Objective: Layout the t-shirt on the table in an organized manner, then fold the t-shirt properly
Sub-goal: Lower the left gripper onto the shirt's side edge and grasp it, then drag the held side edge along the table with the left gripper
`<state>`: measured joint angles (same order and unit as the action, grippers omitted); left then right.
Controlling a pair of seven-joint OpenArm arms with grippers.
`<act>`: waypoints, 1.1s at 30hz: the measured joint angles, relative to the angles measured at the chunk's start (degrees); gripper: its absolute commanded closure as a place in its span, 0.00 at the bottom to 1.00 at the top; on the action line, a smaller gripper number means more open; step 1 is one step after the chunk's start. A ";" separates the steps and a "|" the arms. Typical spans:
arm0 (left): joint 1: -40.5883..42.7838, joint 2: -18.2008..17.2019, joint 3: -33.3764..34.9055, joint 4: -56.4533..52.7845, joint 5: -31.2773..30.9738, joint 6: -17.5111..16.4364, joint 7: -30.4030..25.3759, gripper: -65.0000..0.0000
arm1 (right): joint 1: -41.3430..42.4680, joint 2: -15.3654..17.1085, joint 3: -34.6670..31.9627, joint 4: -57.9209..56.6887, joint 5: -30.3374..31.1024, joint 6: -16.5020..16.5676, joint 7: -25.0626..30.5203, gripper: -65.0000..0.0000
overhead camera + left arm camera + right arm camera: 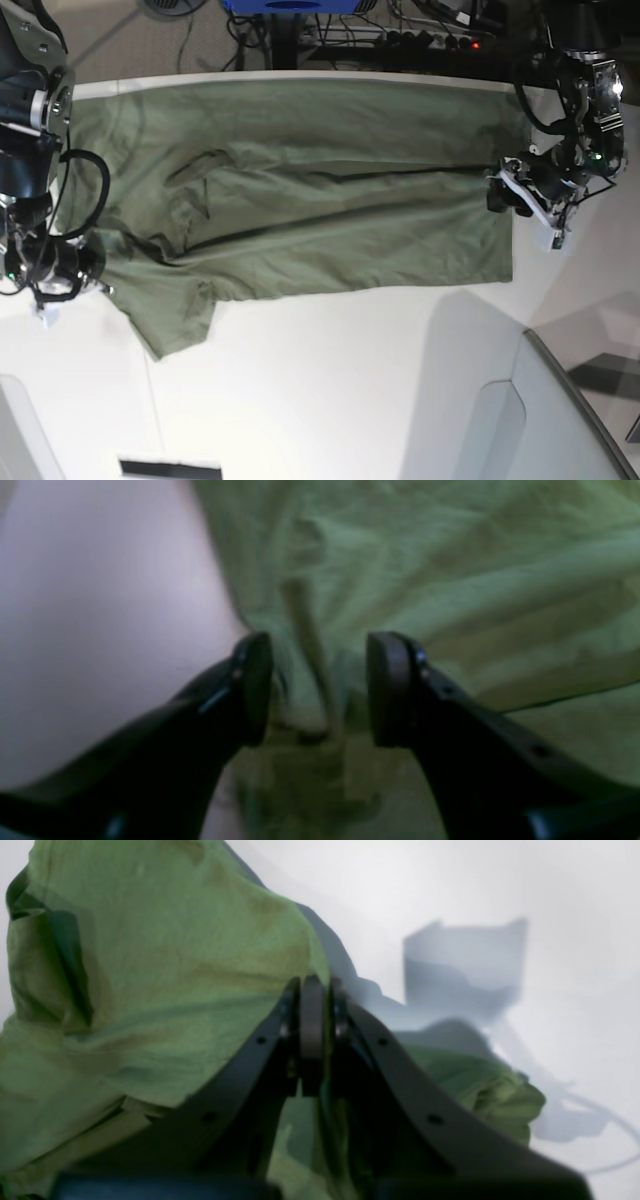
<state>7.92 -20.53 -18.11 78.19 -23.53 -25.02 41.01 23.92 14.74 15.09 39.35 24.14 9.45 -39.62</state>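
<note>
T-shirt [300,210] spread across desk [330,390], hem at 3 o'clock, sleeves at 9. Left tool [320,690] parted over hem fabric, gripping nothing. Right tool [312,1035] pinched onto cloth.

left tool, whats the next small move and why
Probably lower the left tool to grip the t-shirt: its jaws stand apart with no cloth pinched, and that edge lies flat on the table. The right tool is shut on cloth.

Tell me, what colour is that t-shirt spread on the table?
Plain olive green. The t-shirt shows best in the base view, lying on the white table.
</note>
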 measured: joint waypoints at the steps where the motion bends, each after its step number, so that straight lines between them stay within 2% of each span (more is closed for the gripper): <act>1: 0.28 -0.07 -0.13 -0.02 0.13 0.59 -0.02 0.51 | 0.00 0.00 0.00 0.00 -0.02 -0.02 0.00 1.00; 4: 0.61 0.04 -2.10 -0.20 0.02 -0.48 0.42 0.49 | 0.00 -0.02 0.00 0.00 0.00 0.00 -0.09 1.00; 7: -1.14 0.04 -6.75 -1.38 -0.02 -0.24 0.42 0.39 | 0.00 0.26 0.00 0.00 -0.11 -0.02 -0.22 1.00; 10: -7.08 -1.46 -8.46 -6.58 0.63 0.63 0.15 0.27 | 0.02 0.20 -0.04 0.00 -0.17 -0.04 -0.20 1.00; 12: -11.69 -2.21 -8.17 -11.82 -0.02 0.11 -0.07 0.24 | 0.02 0.13 -0.13 0.00 0.09 0.00 -0.17 1.00; 15: -18.53 -2.10 -6.93 -21.27 0.55 0.37 -0.57 0.23 | 0.00 0.31 -0.11 0.00 0.09 -0.04 -0.33 1.00; 19: -24.46 -2.97 1.64 -30.10 0.33 0.39 -4.57 0.24 | 0.00 0.15 -0.11 0.00 -0.15 -0.02 -0.26 1.00; 22: -28.30 -2.38 5.51 -35.95 -0.39 -0.04 -7.34 0.25 | 0.00 0.11 -0.11 0.00 -0.09 -0.02 -0.35 1.00; 28: -31.21 -2.64 5.79 -45.75 -0.15 0.15 -11.89 0.25 | 0.00 0.26 -0.11 0.00 -0.13 -0.02 -0.39 1.00; 33: -32.00 -1.97 5.79 -48.43 -0.28 0.17 -15.98 0.25 | 0.00 0.31 -0.11 0.00 -0.13 0.00 -0.13 1.00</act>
<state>-24.08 -22.50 -12.32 29.76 -23.81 -24.84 25.04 23.92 15.05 14.98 39.35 24.01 9.45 -39.75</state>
